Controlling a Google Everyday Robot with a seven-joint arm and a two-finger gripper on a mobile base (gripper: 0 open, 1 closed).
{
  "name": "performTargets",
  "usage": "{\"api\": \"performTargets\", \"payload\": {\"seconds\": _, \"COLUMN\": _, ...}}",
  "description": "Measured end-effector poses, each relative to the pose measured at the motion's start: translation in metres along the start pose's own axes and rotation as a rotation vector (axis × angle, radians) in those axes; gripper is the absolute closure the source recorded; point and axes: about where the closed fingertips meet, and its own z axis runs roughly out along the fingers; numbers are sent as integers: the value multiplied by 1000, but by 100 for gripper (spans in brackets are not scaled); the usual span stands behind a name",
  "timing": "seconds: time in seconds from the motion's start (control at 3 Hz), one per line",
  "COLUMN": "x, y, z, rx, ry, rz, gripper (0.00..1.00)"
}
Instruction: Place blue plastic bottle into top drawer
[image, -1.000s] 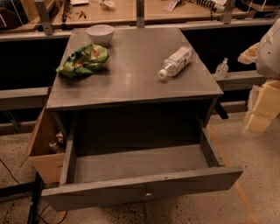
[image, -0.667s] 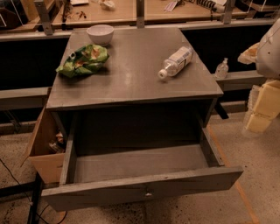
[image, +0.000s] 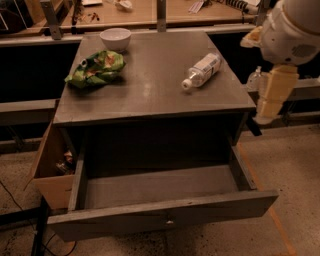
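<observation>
Speckled floor, wooden benches behind, dark grey desk (image: 150, 92) in the middle. Lying on its side on the desk's right half: blue plastic bottle (image: 202, 70), white cap toward the front. Pulled out beneath: top drawer (image: 165, 210). Hanging beside the desk's right edge, apart from the bottle: end effector (image: 257, 122), released. Back left: white bowl (image: 115, 38), green bag (image: 95, 69).

Dim, warm light comes from above. The end effector (image: 253, 126) hangs pale beside the desk (image: 150, 95); left of it, faint glare streaks the desk surface, and shadow fills the top drawer (image: 160, 189).
</observation>
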Motion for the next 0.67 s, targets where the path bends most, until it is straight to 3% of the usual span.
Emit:
{"api": "performTargets", "payload": {"seconds": 0.33, "x": -13, "y": -45, "z": 26, "rx": -7, "ry": 6, "rz": -186, "gripper": 0}}
{"api": "performTargets", "payload": {"seconds": 0.67, "x": -8, "y": -92, "z": 63, "rx": -31, "ry": 17, "rz": -338, "gripper": 0}}
